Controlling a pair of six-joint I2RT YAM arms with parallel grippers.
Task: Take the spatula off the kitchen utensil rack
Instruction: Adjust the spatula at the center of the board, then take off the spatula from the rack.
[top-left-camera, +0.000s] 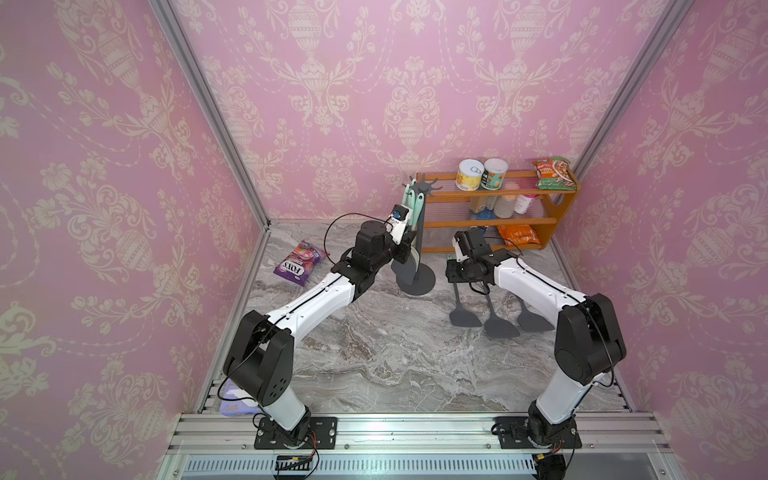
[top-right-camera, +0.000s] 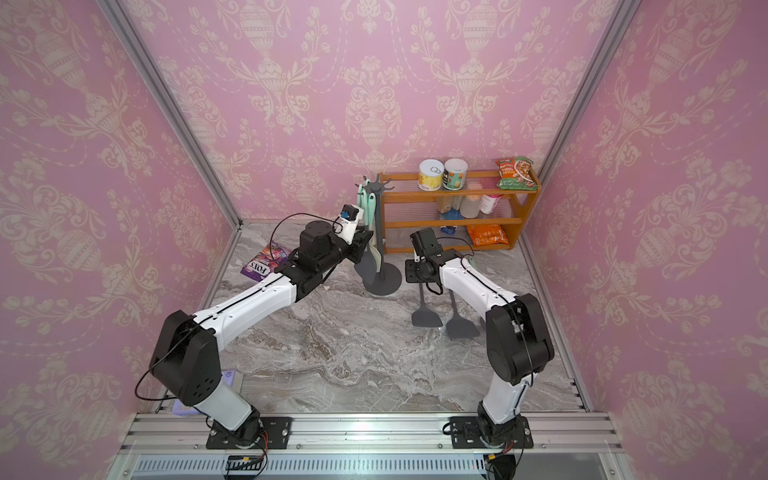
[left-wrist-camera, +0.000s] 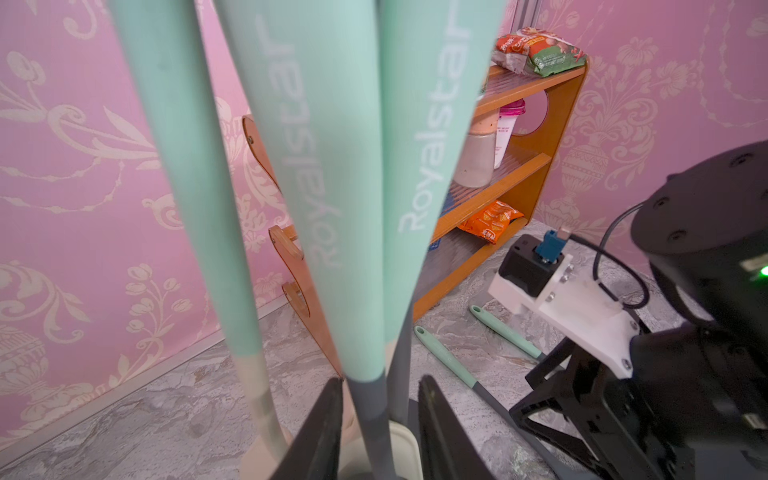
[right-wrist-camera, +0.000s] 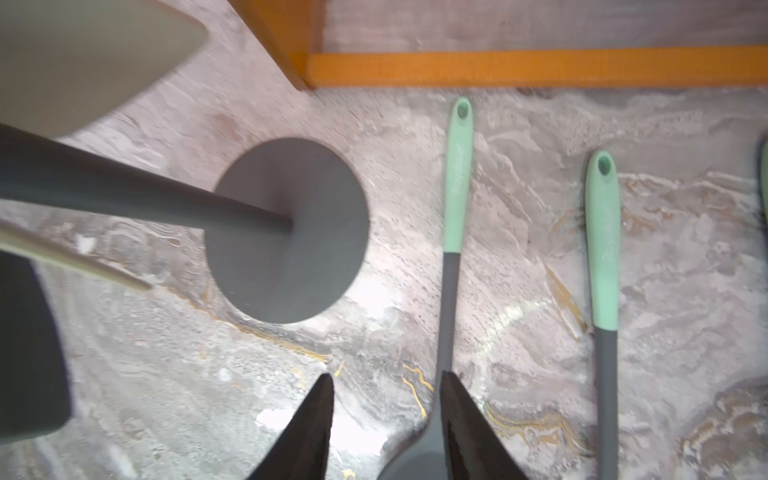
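**grill_dad:** Three spatulas (top-left-camera: 461, 318) lie flat on the bench (top-left-camera: 395, 357), side by side, just beside the round base of the rack (top-left-camera: 419, 284). Handles point toward the orange shelf (top-left-camera: 490, 224).

**pan_fan:** ok, and the rack itself?

**grill_dad:** Upright, by the end of that shelf. Three more mint-handled utensils (left-wrist-camera: 316, 166) hang off its hooks.

**pan_fan:** what are the arms up to?

**grill_dad:** Left tool (left-wrist-camera: 379, 380) is right up against the hanging ones, jaws spread with one grey shaft between them, not squeezing it as far as I can see. Right tool (right-wrist-camera: 387, 375) hangs over the spatula nearest the rack, jaws spread too, well above it. Not touching it.
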